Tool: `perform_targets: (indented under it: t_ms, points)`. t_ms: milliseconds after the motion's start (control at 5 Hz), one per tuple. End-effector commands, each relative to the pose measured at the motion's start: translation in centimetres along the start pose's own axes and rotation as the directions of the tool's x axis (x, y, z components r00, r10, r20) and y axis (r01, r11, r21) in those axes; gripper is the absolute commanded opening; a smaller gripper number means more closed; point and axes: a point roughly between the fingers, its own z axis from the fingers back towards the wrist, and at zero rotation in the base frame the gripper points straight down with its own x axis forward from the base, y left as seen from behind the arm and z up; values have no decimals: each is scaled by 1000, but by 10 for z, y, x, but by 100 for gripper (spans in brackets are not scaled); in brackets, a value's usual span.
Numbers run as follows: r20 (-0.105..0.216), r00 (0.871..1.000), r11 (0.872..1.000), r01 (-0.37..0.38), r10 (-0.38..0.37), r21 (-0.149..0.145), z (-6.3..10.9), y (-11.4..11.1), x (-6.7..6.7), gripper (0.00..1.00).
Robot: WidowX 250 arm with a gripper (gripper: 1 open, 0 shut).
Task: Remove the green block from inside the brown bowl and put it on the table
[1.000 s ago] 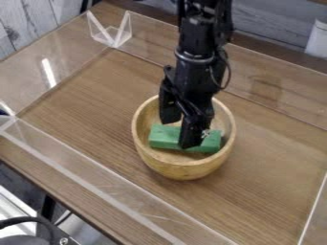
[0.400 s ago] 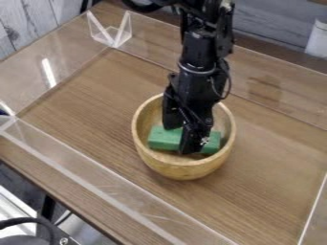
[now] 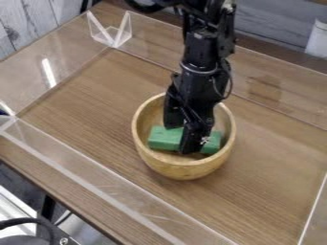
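**Tool down in bowl, grasp on green block next**

Since the frame a sec back, the tool [image 3: 186, 131] has sunk lower into the brown bowl [image 3: 160, 164]; vs the most recent earlier frame, barely any change. Block and bowl haven't shifted.

Now: arm comes in from top centre of frame, pointing straight down, tool inside the bowl just right of frame centre. Fingers stand spread, nothing pinched. Green block [image 3: 163, 139] lies on the bowl floor, lower-centre of frame; one green end shows left of the tool, a smaller bit to its right, so the tool looks to be over/astride the block's middle. Can't tell whether fingertips touch the block or the bowl floor – tool body hides that.

Doing the step well (my judgement):
- Get the fingers down both sides of the block before closing; block is flat and low, so a high pinch prob slips off.
- Close across the narrow width, near the middle, so it doesn't swing on lift.
- Mind the thick bowl walls – the bowl could get nudged or dragged.
- Lift straight up, clear the rim, then go sideways.
- Set down on open worktop [image 3: 90, 91], e.g. left of bowl, away from the clear acrylic walls [image 3: 115, 29].
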Motion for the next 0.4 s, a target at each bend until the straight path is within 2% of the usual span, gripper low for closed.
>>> perform_targets:
  t_ms: [0,200]
  points:
    - [19,1000,1000,11,-11,-1,-4,0,4,100]
    - [18,1000,1000,18,-18,-12,-10,0,5,0]
